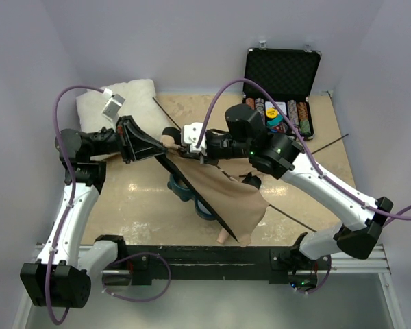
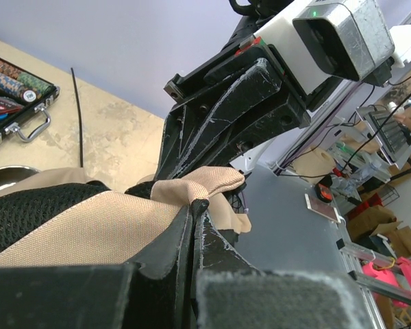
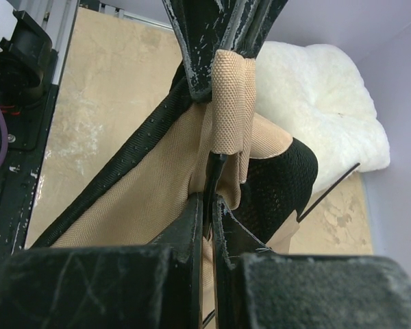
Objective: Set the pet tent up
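Observation:
The pet tent is a tan fabric sheet with black trim, hanging collapsed between the arms above the table's middle. My left gripper is shut on a tan corner fold of the tent; its fingertips pinch the fabric edge. My right gripper faces it closely and is shut on a thin dark pole whose end goes into the tan sleeve. Black mesh shows beside the sleeve. The left fingers hold the sleeve's top.
A fluffy white pillow lies at the back left. An open black case with poker chips stands at the back right. Loose poles lie on the table right. Dark bowls sit under the tent.

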{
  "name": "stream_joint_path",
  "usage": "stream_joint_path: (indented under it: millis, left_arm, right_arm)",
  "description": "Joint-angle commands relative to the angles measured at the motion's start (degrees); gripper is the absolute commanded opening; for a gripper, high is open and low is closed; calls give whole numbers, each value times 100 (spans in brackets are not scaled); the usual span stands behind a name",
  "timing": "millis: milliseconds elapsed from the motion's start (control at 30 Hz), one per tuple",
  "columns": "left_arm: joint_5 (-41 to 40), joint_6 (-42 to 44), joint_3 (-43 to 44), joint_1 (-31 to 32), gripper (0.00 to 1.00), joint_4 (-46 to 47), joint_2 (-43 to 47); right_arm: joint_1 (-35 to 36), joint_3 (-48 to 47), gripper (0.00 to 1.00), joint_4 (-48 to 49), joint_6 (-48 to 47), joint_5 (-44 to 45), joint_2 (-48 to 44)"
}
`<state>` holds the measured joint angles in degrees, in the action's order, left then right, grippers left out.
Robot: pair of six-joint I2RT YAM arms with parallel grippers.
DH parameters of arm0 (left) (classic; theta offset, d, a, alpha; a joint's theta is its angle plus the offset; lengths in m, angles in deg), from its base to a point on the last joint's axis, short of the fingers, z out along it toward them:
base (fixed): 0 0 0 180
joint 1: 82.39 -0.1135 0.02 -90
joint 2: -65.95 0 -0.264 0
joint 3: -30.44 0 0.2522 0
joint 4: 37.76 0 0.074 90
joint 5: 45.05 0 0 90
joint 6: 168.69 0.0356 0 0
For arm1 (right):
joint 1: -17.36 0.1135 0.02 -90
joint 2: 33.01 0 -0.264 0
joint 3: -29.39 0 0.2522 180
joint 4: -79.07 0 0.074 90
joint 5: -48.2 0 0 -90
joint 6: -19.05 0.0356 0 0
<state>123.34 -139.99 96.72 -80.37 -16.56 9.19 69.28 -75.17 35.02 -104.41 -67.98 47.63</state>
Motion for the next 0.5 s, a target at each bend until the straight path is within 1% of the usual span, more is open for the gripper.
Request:
stream_joint_path:
  millis: [0,100,167,233,333,367,433,467]
  left_arm:
    - [-219,206,295,61,0,-95,103]
    - [-263,398,277,167,0,-322,138]
    - [-306,819,330,254,0,-760,173]
    - [-377,1459,452,360,0,-1514,217]
    - [-569,2811,821,579,0,-3322,165]
    - [-631,3147,927,632,0,-3851,130]
    - [-763,3640,1076,668,0,-4355,103]
    - [-842,3747,1112,659,0,-4627,85]
  right_arm:
    - [-59,-95,0,-698,-126,543,171]
    - [-51,-183,0,-689,-126,561,215]
    - [-51,-280,0,-707,-118,578,267]
    - [-42,-411,0,-725,-109,578,312]
    - [-51,-578,0,-821,-100,578,373]
    - [-51,-605,0,-830,-100,587,373]
    - [-51,-640,0,-848,-100,587,321]
    - [-51,-666,0,-856,-91,578,295]
